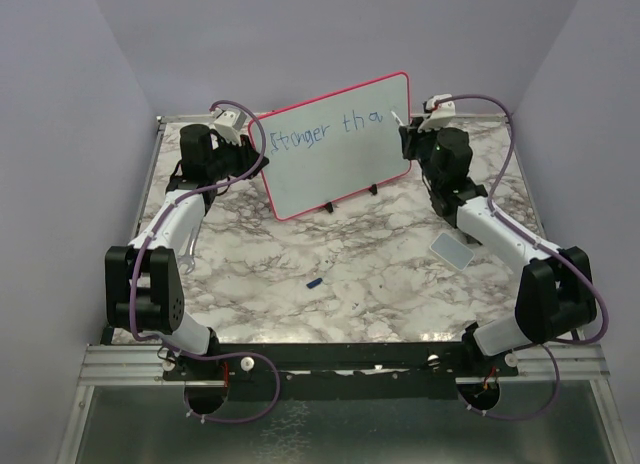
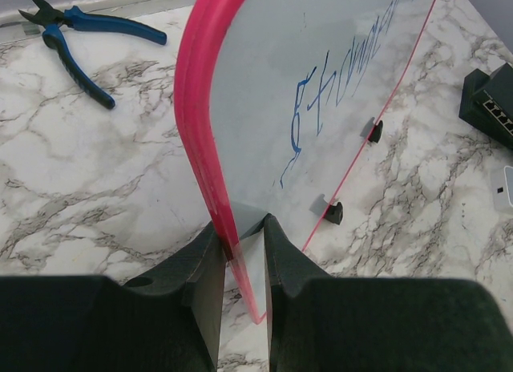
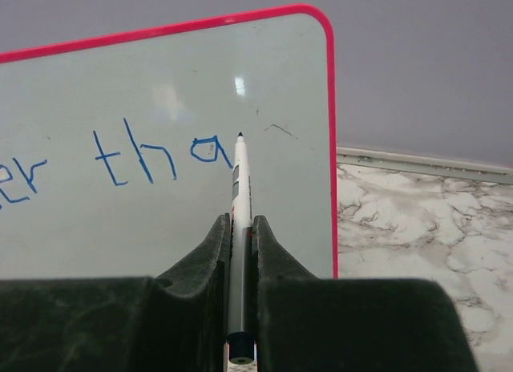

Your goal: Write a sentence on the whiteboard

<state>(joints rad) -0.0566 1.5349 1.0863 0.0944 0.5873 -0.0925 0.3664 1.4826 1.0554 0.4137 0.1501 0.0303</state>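
Observation:
The whiteboard (image 1: 335,179), white with a pink-red frame, stands tilted on its two black feet at the back of the marble table. Blue lettering (image 1: 330,132) on it reads "Stronger tha". My left gripper (image 1: 258,149) is shut on the board's left edge; in the left wrist view the pink frame (image 2: 200,131) runs down between the black fingers of my left gripper (image 2: 244,228). My right gripper (image 3: 239,221) is shut on a white marker (image 3: 238,188), whose dark tip touches the whiteboard (image 3: 160,83) just right of the "a" (image 3: 210,150).
Blue-handled pliers (image 2: 80,35) lie behind the board on the left. A small grey pad (image 1: 452,251) lies near the right arm, and a small blue cap (image 1: 314,282) lies mid-table. A black box (image 2: 490,103) shows at the right edge of the left wrist view. Purple walls close in on three sides.

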